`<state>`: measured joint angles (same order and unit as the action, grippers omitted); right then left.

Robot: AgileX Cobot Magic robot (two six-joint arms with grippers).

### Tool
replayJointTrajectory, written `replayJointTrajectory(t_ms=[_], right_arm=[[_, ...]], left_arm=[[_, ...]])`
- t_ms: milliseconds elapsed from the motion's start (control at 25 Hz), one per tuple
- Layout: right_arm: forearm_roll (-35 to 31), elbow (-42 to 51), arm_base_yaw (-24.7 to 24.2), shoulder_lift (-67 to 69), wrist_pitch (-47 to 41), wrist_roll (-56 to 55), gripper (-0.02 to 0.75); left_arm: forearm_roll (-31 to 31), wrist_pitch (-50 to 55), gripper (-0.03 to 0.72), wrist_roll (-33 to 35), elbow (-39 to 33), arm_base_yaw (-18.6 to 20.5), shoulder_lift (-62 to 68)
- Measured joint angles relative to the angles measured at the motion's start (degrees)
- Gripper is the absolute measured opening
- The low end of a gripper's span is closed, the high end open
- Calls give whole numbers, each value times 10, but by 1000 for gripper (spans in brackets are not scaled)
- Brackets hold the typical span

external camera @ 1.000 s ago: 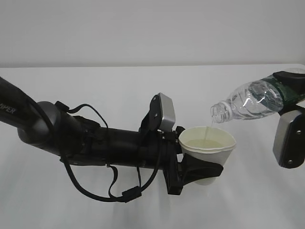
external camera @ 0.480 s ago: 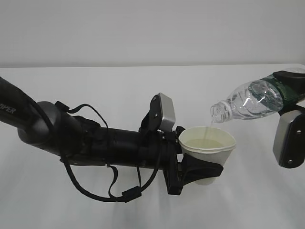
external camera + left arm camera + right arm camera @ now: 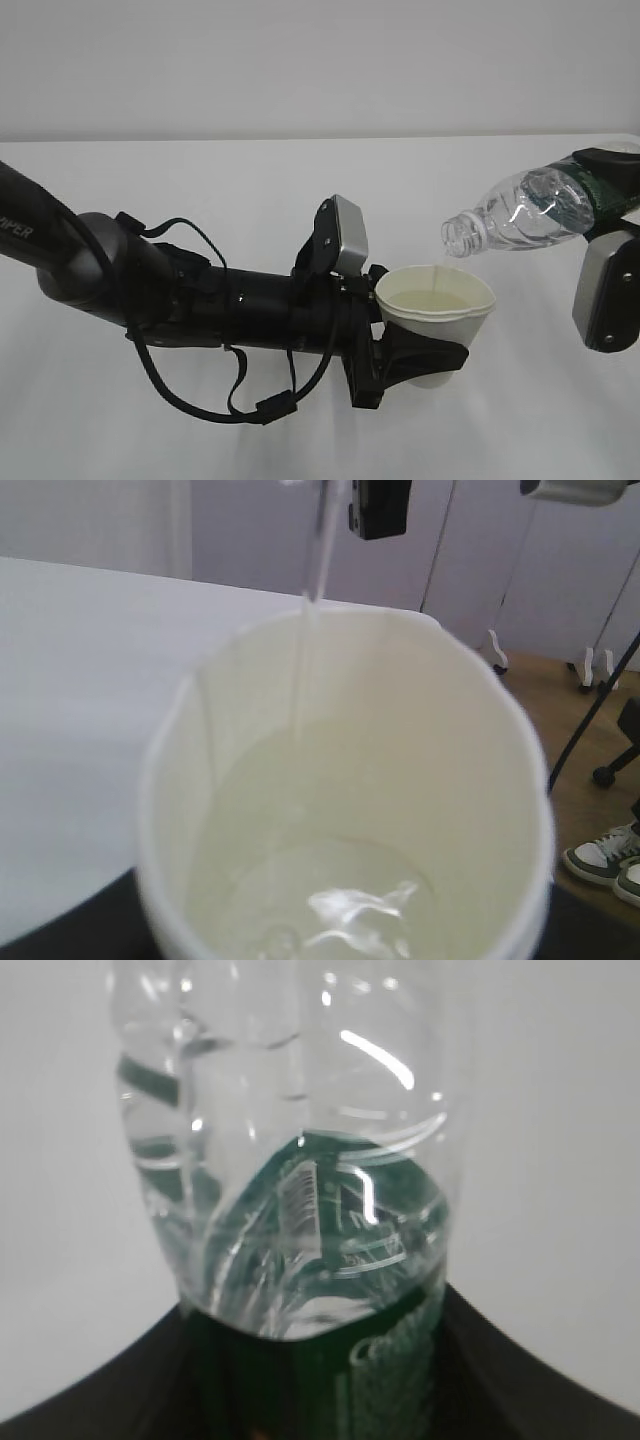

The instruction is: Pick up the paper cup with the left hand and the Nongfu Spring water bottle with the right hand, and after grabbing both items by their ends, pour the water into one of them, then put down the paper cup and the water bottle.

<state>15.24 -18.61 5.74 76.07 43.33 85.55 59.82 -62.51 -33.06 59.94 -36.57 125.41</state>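
A white table [image 3: 200, 180] filled most of the exterior view, under a pale wall.

The left hand [image 3: 420, 358], a black arm with loose cables, reached in from the left edge toward the lower middle of the frame. Its fingers were clamped on the paper cup [image 3: 436, 320], gripping the lower part of the cup's body. The cup stood upright just right of centre, mouth facing up, raised clear of the table, with pale liquid inside.

The right hand [image 3: 615, 195] entered at the right edge and was closed around the Nongfu Spring water bottle [image 3: 530, 212] at its green label end. The bottle lay nearly horizontal in the upper right, its long axis running right to left, the open neck pointing left and tilted slightly downward, just above the cup's rim.

A thin stream of the water [image 3: 436, 275] fell from the neck into the cup.

From the left wrist view, the stream [image 3: 305, 650] entered the cup [image 3: 480, 780] from the top of the frame. From the right wrist view, the bottle [image 3: 290, 1160] pointed away from the camera.
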Motion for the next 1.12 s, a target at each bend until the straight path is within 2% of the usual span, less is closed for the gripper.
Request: replayJointTrajectory(t_ms=[1120], right_arm=[[0, 0, 0, 0, 0, 0, 392]], left_arm=[[2, -10, 417, 0, 0, 0, 1]])
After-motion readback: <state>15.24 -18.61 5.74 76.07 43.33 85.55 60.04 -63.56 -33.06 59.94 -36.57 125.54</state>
